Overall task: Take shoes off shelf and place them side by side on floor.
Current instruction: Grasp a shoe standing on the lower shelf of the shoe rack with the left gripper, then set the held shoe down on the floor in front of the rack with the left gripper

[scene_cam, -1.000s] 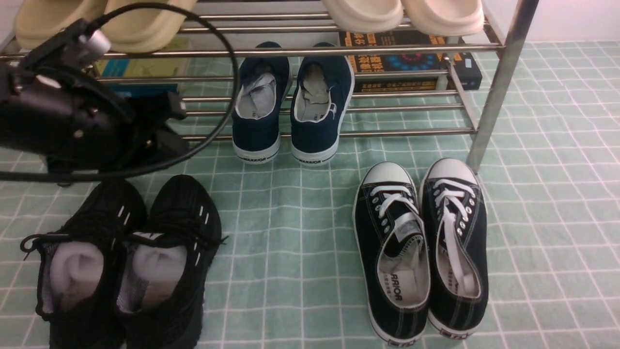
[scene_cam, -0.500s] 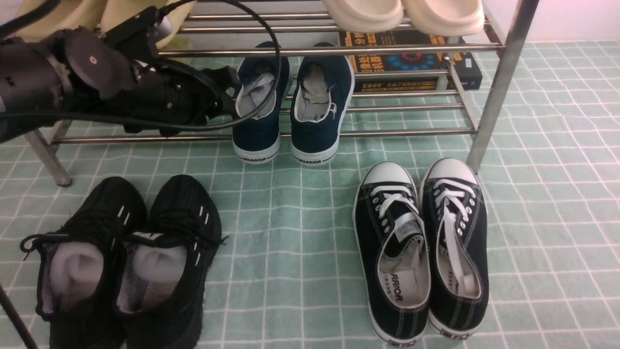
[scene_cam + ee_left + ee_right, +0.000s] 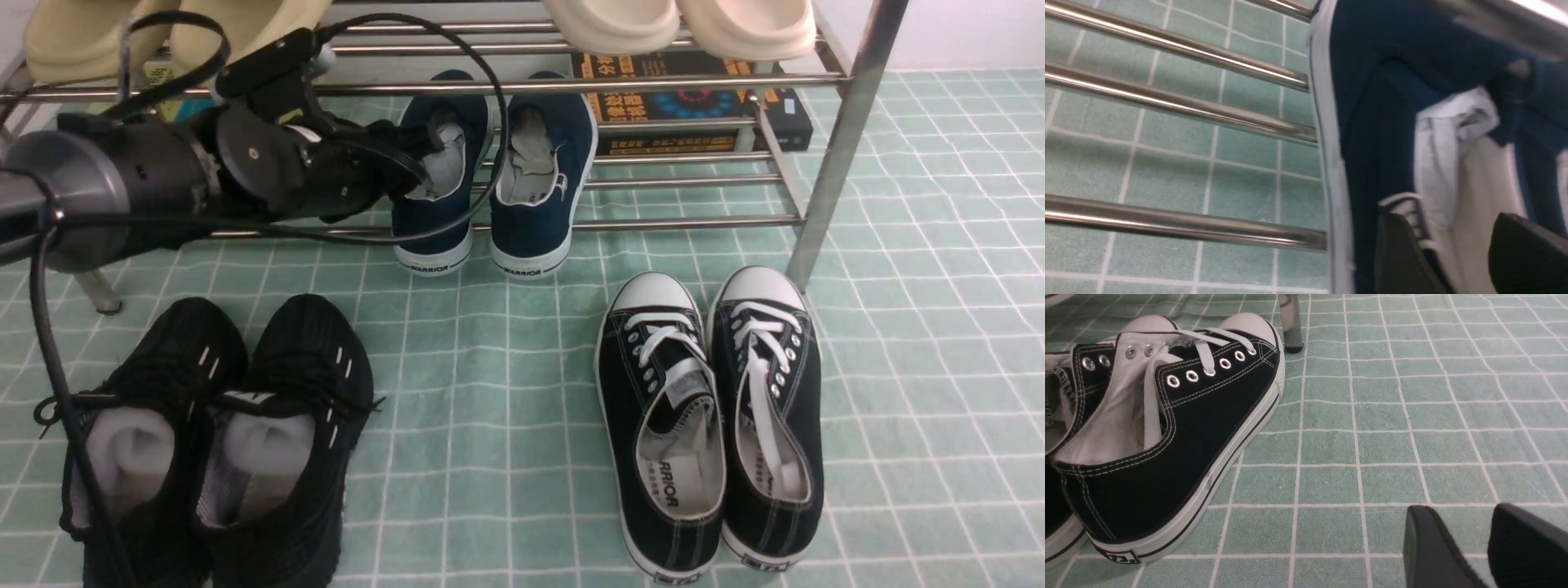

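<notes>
Since half a second ago my left gripper [image 3: 412, 155] is pushing further right, fingers apart, into the left navy shoe [image 3: 433, 224]. Both shoes [image 3: 535, 212] are sitting on the shelf's [image 3: 669, 221] lower tier. Aiming to seat one finger deep inside the collar before closing. Right gripper [image 3: 1466, 539] is idling, fingers apart, above the floor [image 3: 1412, 416].

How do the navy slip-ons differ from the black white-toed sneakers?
The navy slip-ons sit on the lower tier of the steel shelf; the black white-toed sneakers stand on the green floor. The slip-ons are laceless with plain navy uppers; the sneakers have white laces and toe caps. Both pairs lie side by side, heels toward the camera, with white soles.
</notes>
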Controlling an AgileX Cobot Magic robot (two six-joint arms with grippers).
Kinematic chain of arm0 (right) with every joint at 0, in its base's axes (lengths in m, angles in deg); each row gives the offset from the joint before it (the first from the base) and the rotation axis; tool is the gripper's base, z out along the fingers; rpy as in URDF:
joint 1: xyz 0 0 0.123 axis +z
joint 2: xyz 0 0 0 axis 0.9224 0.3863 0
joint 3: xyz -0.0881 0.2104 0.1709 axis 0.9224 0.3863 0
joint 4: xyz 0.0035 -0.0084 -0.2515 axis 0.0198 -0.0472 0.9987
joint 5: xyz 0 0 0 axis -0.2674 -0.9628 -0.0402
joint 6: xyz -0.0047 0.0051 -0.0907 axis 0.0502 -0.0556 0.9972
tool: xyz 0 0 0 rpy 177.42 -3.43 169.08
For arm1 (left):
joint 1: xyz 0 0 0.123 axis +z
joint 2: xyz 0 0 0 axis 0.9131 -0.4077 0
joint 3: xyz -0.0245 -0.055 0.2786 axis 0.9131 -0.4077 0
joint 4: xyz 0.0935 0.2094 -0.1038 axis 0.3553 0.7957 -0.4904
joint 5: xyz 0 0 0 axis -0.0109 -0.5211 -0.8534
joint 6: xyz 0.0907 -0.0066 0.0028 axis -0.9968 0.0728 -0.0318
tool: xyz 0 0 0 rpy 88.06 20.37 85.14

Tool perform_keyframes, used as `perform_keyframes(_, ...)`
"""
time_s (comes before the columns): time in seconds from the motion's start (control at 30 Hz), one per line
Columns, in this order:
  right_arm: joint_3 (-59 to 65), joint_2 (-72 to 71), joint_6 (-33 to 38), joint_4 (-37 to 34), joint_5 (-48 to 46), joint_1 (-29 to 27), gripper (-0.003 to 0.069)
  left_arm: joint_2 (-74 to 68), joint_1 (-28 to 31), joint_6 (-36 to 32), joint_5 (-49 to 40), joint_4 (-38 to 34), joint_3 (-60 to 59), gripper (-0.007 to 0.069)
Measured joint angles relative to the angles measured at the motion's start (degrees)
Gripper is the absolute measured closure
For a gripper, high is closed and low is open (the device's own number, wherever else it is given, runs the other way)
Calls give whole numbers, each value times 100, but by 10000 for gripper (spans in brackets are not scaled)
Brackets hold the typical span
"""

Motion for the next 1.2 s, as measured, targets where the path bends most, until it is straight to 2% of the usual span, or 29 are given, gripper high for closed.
perform_keyframes(0.33,0,0,0,0,0,0,419,-429,-2,0,434,-25,38,298)
perform_keyframes(0.43,0,0,0,0,0,0,419,-469,-7,56,457,-52,43,369)
perform_keyframes(0.53,0,0,0,0,0,0,419,-434,-14,71,392,-65,47,532)
perform_keyframes(0.6,0,0,0,0,0,0,419,-372,-14,71,266,-65,47,568)
perform_keyframes(1.0,0,0,0,0,0,0,419,917,4,272,-1484,11,-16,564)
perform_keyframes(1.1,0,0,0,0,0,0,419,1205,4,576,-2122,349,-29,564)
perform_keyframes(1.2,0,0,0,0,0,0,419,1499,4,1165,-2668,941,-28,564)
